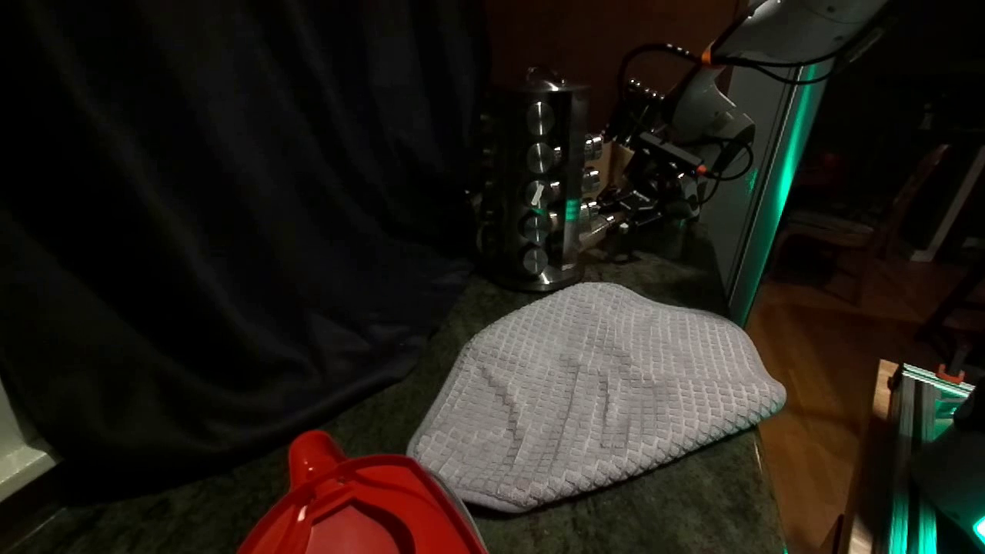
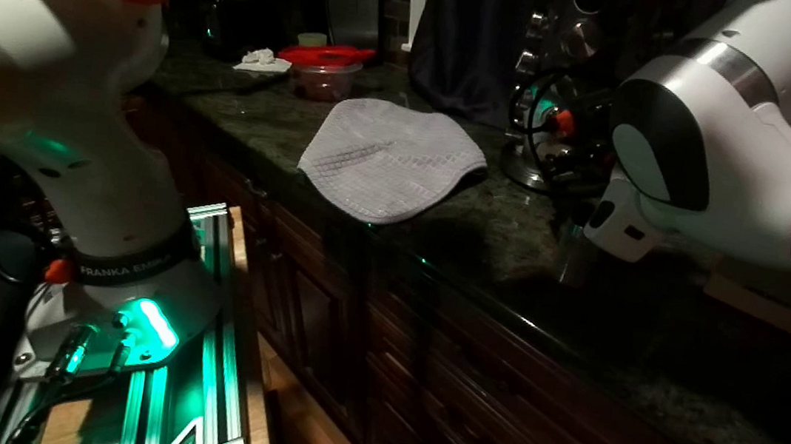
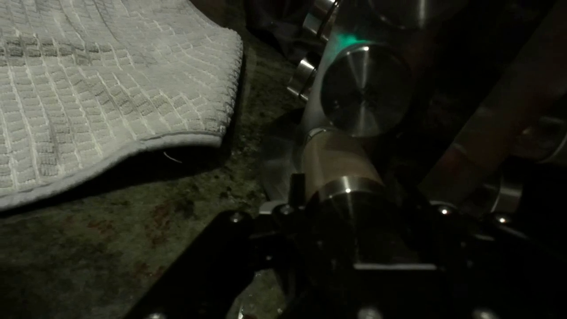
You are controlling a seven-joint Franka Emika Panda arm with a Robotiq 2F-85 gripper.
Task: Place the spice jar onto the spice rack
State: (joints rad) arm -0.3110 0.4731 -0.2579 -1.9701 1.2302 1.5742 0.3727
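The claw (image 3: pixel 347 195) clasps the spice jar (image 3: pixel 339 161) at the spice rack (image 1: pixel 572 188): pick-up done, insertion and release seemingly left.

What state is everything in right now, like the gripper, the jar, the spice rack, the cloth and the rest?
Gripper: shut on the spice jar.
Spice jar: capped, roughly sideways, far end at the spice rack; whether inside a slot, unclear.
Spice rack: upright, holding silver-capped jars.
Grey cloth: spread on the counter, rumpled.
Plastic container: red lid on top; seal unclear.
Dark curtain: hanging.
Base light: glowing green.
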